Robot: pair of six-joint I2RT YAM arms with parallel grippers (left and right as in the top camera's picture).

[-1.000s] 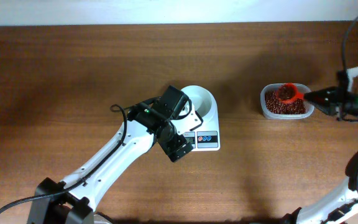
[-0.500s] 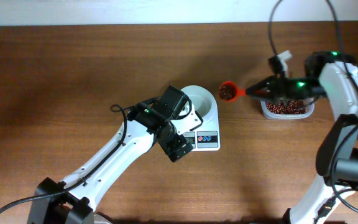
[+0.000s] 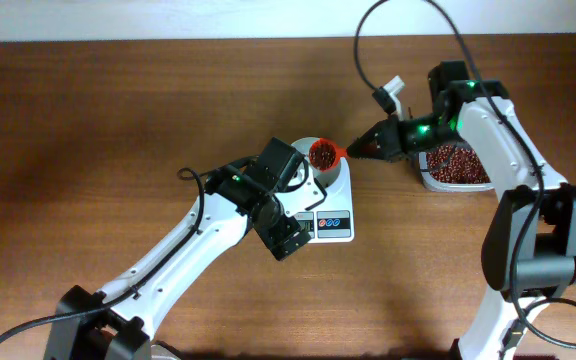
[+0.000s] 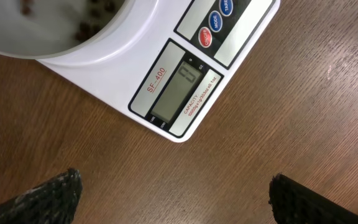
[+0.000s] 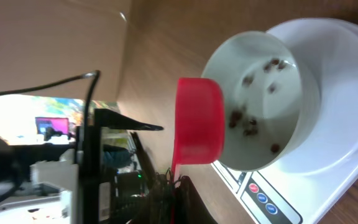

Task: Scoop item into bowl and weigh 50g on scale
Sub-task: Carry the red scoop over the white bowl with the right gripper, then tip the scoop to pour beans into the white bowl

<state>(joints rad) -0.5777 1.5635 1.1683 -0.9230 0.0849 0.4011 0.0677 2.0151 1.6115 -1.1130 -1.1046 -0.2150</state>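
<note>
**A scoop of beans held above the bowl on the scale**

A brown wooden counter (image 3: 118, 110) is seen from above. Near its middle a white scale (image 3: 334, 222) is placed, and a small white bowl (image 5: 272, 87) is set on top of it. A few dark reddish-brown beans (image 5: 248, 122) are scattered inside the bowl, with most of its inside left bare.

A red scoop (image 3: 322, 154) is held by its handle in the clenched right jaws. It is positioned above the bowl's far rim and is filled with beans. From the right wrist camera the scoop is seen from outside, next to the bowl's opening.

The rest of the beans are kept in a clear plastic tub (image 3: 426, 180) at the right of the counter, well apart from the scale and partly covered by the right arm.

The left jaws are spread wide and nothing is held in them. They are poised above the front of the scale, where a grey display (image 4: 178, 93) and round buttons (image 4: 216, 22) are visible. The reading cannot be made out.
</note>
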